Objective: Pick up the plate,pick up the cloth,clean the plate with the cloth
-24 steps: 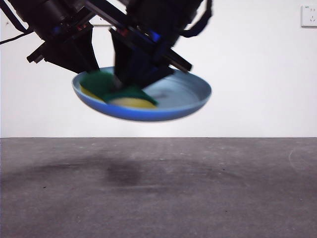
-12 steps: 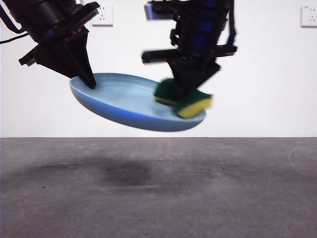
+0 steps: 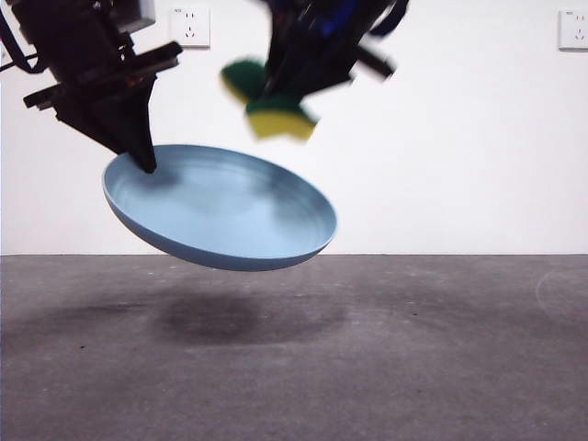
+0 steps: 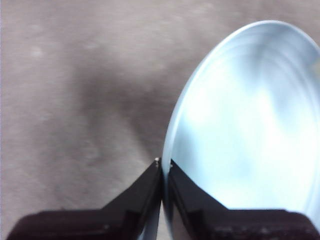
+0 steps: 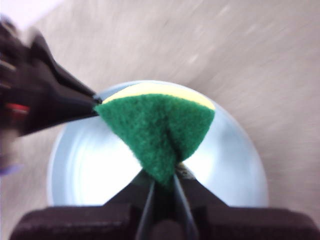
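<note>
The plate (image 3: pixel 220 207) is pinched at its rim between the closed jaws of the left gripper (image 4: pixel 163 167) and is held tilted in the air above the table (image 3: pixel 413 358). The cloth (image 3: pixel 268 103) is clamped, folded, in the right gripper (image 5: pixel 164 181) and is held above the plate, clear of it. A dark shadow is cast on the grey table. Two sockets (image 3: pixel 189 25) are seen on the white wall (image 3: pixel 478 147).
</note>
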{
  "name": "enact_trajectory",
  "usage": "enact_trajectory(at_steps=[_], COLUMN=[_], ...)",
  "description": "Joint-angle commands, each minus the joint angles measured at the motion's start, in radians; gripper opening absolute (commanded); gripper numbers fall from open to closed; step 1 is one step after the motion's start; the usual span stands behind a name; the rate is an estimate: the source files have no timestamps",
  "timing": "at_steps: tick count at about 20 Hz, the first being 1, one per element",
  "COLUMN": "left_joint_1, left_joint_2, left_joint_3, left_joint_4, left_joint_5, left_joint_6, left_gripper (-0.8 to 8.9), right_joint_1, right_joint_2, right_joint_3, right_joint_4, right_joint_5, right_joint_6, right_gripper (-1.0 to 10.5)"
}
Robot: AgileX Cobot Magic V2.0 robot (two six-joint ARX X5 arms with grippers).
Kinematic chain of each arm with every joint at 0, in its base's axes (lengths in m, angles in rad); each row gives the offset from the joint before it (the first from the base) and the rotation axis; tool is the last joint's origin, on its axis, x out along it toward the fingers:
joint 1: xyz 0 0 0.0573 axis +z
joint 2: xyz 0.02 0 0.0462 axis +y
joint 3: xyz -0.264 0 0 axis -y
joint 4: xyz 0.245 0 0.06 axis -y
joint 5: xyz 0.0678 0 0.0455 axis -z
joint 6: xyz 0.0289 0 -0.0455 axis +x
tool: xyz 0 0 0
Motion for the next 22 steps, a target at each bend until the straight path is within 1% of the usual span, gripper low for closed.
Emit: enact_trajectory(at_steps=[1, 4, 7, 10, 11, 12, 13, 14, 15, 16, 18, 21, 22], left_joint_1=[0.018, 0.04, 0.058, 0.072, 0.077, 0.081, 0.085, 0.086, 0.086, 0.086, 0.084, 0.082, 0.078], left_joint_2=[0.043, 0.125, 0.232, 0.319, 0.336, 0.343, 0.344, 0.344, 0.341, 0.34, 0.326, 0.246, 0.21], left_joint_3=[0.003, 0.003, 0.003, 0.003, 0.003, 0.003, 0.003, 0.003, 0.003, 0.003, 0.003, 0.003, 0.003], left_joint_4=[0.044, 0.077, 0.124, 0.159, 0.163, 0.161, 0.162, 0.163, 0.157, 0.142, 0.108, 0.053, 0.035], left_joint_5=[0.002, 0.003, -0.003, -0.077, -0.098, -0.098, -0.097, -0.098, -0.097, -0.094, -0.09, -0.07, -0.061], left_joint_6=[0.017, 0.018, 0.019, 0.018, 0.015, 0.016, 0.016, 0.015, 0.014, 0.006, -0.035, -0.11, -0.119], left_gripper=[-0.09, -0.08, -0.08, -0.04, 0.01, 0.44, 1.85, 3.71, 4.94, 5.03, 5.03, 5.03, 5.03], right_joint_1=[0.0, 0.0, 0.0, 0.0, 0.0, 0.0, -0.001, 0.0, -0.001, -0.004, -0.023, -0.085, -0.106], right_joint_2=[-0.072, -0.161, -0.242, -0.299, -0.311, -0.32, -0.323, -0.324, -0.323, -0.32, -0.302, -0.243, -0.216], right_joint_3=[-0.007, -0.007, -0.007, -0.007, -0.007, -0.007, -0.007, -0.007, -0.007, -0.007, -0.007, -0.007, -0.007], right_joint_4=[-0.061, -0.159, -0.23, -0.277, -0.288, -0.301, -0.308, -0.314, -0.32, -0.322, -0.323, -0.323, -0.323], right_joint_5=[0.062, 0.091, 0.09, 0.097, 0.119, 0.154, 0.182, 0.211, 0.23, 0.248, 0.247, 0.241, 0.235], right_joint_6=[0.018, 0.017, 0.011, 0.011, 0.011, 0.01, 0.01, 0.011, 0.01, 0.011, 0.011, 0.027, 0.031], right_gripper=[-0.2, -0.2, -0.2, -0.2, -0.2, -0.2, -0.2, -0.2, -0.2, -0.2, -0.2, -0.2, -0.2])
